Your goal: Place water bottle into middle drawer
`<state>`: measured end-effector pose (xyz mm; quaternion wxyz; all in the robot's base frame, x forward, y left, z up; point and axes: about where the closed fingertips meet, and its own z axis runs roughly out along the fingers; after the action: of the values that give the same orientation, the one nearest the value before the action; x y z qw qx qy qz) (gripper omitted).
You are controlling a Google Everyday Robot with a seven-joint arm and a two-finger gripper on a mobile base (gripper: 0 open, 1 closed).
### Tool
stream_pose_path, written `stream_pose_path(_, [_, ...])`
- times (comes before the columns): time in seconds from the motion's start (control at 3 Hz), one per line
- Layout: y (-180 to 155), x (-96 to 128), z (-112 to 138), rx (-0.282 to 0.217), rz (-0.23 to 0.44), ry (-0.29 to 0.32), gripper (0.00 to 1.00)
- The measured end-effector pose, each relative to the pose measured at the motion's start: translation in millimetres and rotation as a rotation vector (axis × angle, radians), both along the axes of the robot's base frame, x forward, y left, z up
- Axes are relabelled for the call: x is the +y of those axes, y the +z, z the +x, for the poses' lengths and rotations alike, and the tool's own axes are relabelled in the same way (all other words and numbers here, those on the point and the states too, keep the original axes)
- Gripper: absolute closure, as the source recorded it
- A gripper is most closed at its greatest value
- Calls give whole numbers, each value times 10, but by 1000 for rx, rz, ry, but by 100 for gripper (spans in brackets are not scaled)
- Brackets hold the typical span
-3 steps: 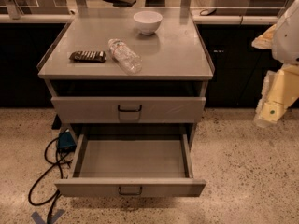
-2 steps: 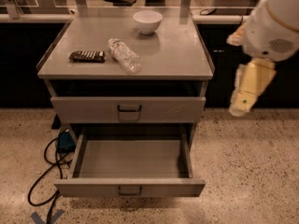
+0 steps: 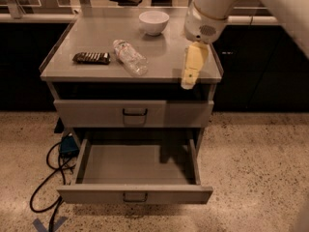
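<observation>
The water bottle [image 3: 130, 57] lies on its side on the grey cabinet top [image 3: 96, 37], near the middle, cap pointing to the back left. The middle drawer [image 3: 135, 166] is pulled out wide below, and its inside is bare. The drawer front one tier above [image 3: 134, 113] is closed. My gripper [image 3: 190, 70] hangs down from the white arm over the right front part of the cabinet top. It is to the right of the bottle, apart from it, and holds nothing that I can see.
A white bowl [image 3: 154, 22] stands at the back of the cabinet top. A dark flat snack packet [image 3: 91, 57] lies left of the bottle. Black cables and a blue box [image 3: 67, 146] lie on the speckled floor at the cabinet's left.
The arm has swung in from the right edge of the view towards the left. The gripper now hangs over the cabinet top's right front part. The bottle and drawers have not moved.
</observation>
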<state>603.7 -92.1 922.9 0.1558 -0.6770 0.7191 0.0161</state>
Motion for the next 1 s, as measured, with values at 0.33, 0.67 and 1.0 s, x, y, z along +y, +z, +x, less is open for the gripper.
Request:
stream_pose_path(0.33, [-208,387,543,42,-17,4,0])
stream_pose_path(0.67, [-340,722,931,60,-44,-21,0])
stream_pose_path(1.0, [-334,1085,1316,16,-80,-121,0])
